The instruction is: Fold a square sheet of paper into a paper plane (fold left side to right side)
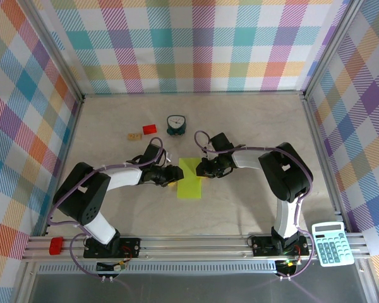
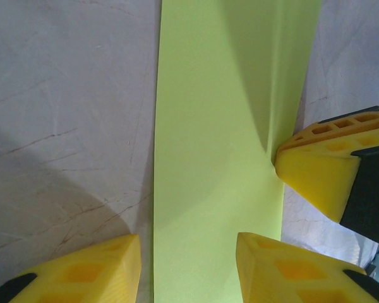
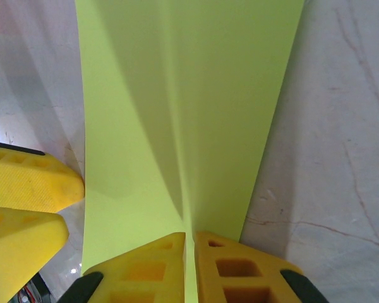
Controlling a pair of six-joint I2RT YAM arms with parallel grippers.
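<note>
Judging by the way it bowed and carried soft shadows along its length, the square sheet of paper was feather-light, thin and limp. It looked slick against the table and quick to keep any crease pressed into it, so a hard or skewed squeeze would likely have left a stray wrinkle. The best hold seemed a shallow pinch at a free edge or corner, with the opposite edge pinned flat so the sheet could not slide.

It lay at the centre of the top view, between the two arms, below the small teal clock and well apart from the red block. It was plain lime yellow-green and unmarked, and it showed as a tall narrow strip, apparently doubled over, with its upper end seeming to lift off the table.

In the right wrist view a shaded ridge ran down the middle of the strip to the bottom of the frame. There the right gripper had its fingers pressed nearly together, with the raised fold nipped between them.

In the left wrist view the left gripper stood with its fingers apart at the bottom of the frame, straddling the strip and gripping nothing. The finger at lower right overlapped the paper, and the one at lower left sat over bare table just beside its edge.
</note>
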